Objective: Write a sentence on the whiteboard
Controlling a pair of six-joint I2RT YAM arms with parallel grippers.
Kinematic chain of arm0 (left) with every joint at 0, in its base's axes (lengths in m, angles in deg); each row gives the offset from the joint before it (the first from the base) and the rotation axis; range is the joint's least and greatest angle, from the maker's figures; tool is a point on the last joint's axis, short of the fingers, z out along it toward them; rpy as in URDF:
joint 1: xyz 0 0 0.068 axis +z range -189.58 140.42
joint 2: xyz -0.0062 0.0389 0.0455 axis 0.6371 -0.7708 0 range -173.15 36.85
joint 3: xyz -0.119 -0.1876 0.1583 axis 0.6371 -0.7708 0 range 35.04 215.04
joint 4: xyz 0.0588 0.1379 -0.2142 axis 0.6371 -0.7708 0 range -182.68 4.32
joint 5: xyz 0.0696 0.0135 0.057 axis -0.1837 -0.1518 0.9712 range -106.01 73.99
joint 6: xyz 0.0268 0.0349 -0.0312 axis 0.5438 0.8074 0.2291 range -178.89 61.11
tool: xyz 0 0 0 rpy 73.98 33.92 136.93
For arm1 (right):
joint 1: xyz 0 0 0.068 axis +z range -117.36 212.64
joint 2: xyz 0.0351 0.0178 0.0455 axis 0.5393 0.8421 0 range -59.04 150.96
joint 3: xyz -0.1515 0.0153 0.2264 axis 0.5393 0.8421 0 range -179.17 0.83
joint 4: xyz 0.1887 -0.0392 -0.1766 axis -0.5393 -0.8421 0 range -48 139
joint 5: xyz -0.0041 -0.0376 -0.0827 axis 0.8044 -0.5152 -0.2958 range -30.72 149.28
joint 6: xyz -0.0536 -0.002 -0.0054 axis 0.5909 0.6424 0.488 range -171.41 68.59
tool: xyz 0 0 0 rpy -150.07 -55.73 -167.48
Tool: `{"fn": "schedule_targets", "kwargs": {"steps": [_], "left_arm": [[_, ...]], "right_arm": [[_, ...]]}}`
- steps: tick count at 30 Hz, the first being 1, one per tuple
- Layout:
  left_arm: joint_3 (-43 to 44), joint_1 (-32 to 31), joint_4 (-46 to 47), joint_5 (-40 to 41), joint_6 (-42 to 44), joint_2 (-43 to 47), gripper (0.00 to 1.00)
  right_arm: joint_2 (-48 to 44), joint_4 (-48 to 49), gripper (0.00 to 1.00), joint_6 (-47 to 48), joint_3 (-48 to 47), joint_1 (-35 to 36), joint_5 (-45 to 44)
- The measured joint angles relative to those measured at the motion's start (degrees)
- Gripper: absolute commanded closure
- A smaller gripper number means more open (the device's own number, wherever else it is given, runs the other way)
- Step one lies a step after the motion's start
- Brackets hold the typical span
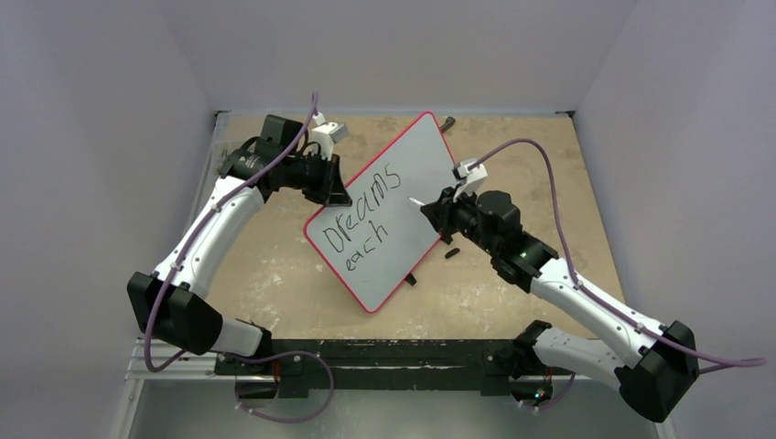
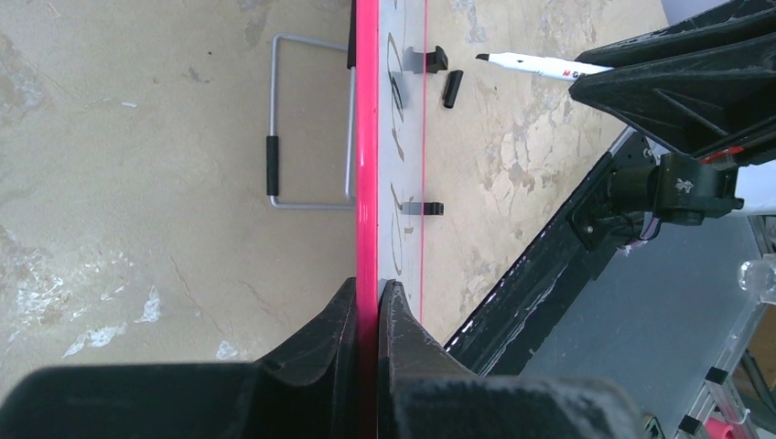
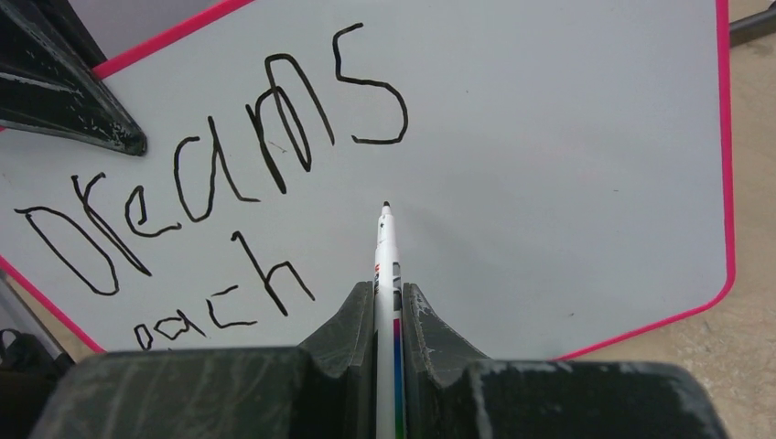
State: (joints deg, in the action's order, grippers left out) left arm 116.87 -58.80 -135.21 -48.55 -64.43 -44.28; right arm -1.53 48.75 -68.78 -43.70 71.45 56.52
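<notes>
1. The whiteboard [image 1: 416, 174] sits mid-table [image 1: 274, 274], and in the top view its long axis runs from 7 o'clock to 1 o'clock.
2. The sentence [image 1: 364, 224] fills the board's 7 o'clock half, with "Dreams" above "each" in slanted black lettering.
3. The left gripper [image 2: 368, 294] is clenched on the board's red rim at its 10 o'clock edge, one finger on each face.
4. The right gripper [image 3: 388, 297] reaches in from 3 o'clock, grasping a white marker [image 3: 385, 242] tightly by the barrel.
5. The marker's black tip points at bare board, at 2 o'clock from the "h" of "each". I cannot tell whether it touches the surface.
6. A small black piece [image 1: 451, 252] lies on the table just off the board's 4 o'clock edge.
7. In the left wrist view, a grey wire frame [image 2: 311, 128] meets the board's back face.
</notes>
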Motion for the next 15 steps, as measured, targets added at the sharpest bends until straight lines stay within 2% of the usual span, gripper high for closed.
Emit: {"fn": "schedule_targets", "kwargs": {"steps": [15], "left_arm": [[0.0,0.0,-0.26,0.44,-0.31,0.0,1.0]], "right_arm": [[-0.24,6.27,1.0,1.42,5.46,0.0,2.32]]}}
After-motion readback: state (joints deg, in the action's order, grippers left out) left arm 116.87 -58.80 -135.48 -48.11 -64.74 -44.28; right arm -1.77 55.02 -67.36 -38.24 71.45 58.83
